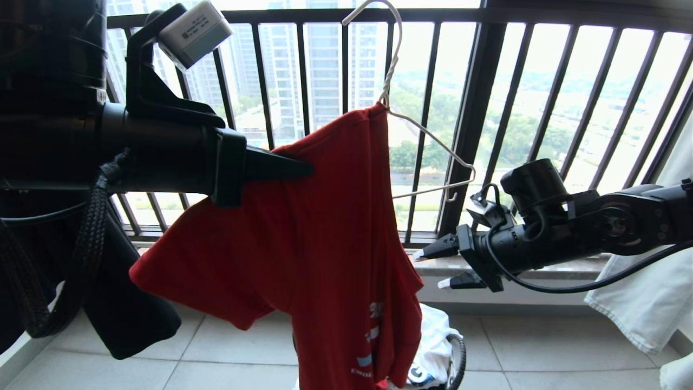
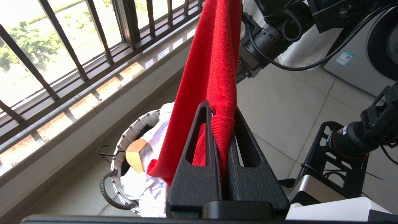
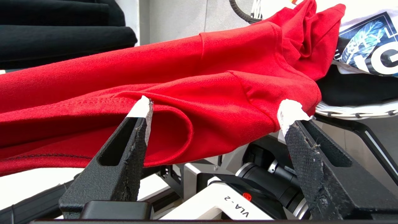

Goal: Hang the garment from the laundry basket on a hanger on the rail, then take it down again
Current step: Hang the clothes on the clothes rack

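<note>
- Window railing (image 1: pixel 471 108): dark barred backdrop across the head view. The rail itself is not in frame; only the top of the hanger's hook reaches the upper edge.
- Red T-shirt (image 1: pixel 303 238): hangs lopsided. Its collar is bunched at the hanger's neck and the body drapes down to the basket; one sleeve spreads out to the robot's left. Long axis is near vertical.
- Left gripper (image 2: pixel 222 121): clenched on a fold of the red cloth at the left shoulder, holding that side up and out.
- Right gripper (image 1: pixel 430 268): released, jaws spread wide, nothing between them. It points toward the shirt's right edge from just beside it, below the bare hanger arm.
- White wire hanger (image 1: pixel 427 141): its right arm slopes down to the end hook fully bare; no cloth covers it. The left arm is hidden by cloth.
- Laundry basket (image 2: pixel 119 149): on the floor tiles below the shirt's hem, holding a white printed shirt and a wooden hanger.
- Key relation (judgement): the uncovered hanger arm lies above the right gripper, with the loose right shoulder of the shirt just beside its jaws. The right arm is the nearer one to pull that shoulder over the wire.
</note>
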### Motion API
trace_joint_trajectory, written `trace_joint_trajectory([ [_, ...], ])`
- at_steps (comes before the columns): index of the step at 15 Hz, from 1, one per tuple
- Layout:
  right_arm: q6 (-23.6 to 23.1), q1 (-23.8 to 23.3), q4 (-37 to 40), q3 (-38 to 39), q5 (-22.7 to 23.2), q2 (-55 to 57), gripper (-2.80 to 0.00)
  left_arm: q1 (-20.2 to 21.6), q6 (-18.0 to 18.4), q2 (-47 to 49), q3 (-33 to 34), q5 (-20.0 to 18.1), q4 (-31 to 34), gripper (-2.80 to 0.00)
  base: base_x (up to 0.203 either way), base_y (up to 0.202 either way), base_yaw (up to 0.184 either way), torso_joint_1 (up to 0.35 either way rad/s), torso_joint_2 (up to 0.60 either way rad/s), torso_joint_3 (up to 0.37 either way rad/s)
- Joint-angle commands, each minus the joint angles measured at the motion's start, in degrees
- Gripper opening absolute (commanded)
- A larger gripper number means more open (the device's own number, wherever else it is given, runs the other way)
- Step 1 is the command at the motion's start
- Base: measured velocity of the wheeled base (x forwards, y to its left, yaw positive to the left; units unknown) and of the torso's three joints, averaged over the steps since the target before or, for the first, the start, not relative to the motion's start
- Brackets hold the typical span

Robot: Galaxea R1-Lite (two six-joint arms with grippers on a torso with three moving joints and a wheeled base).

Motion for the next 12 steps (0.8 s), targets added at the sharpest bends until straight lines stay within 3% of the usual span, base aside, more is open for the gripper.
trace_joint_trajectory([
  [1,0.4,2.5,0.0,-1.4,-2.1,2.4,0.00,0.1,0.0,-0.8,0.0,-0.1,0.1,-2.80,0.000,0.000,0.000,0.000,0.00,0.000],
  [4,2.0,4.5,0.1,-3.7,-3.8,3.3,0.00,0.1,0.0,-0.8,0.1,-0.1,0.1,-2.80,0.000,0.000,0.000,0.000,0.00,0.000],
  [12,1.5,4.5,4.3,-3.6,-4.9,-2.4,0.00,0.0,0.4,1.3,-0.1,-0.1,-0.1,-2.80,0.000,0.000,0.000,0.000,0.00,0.000],
])
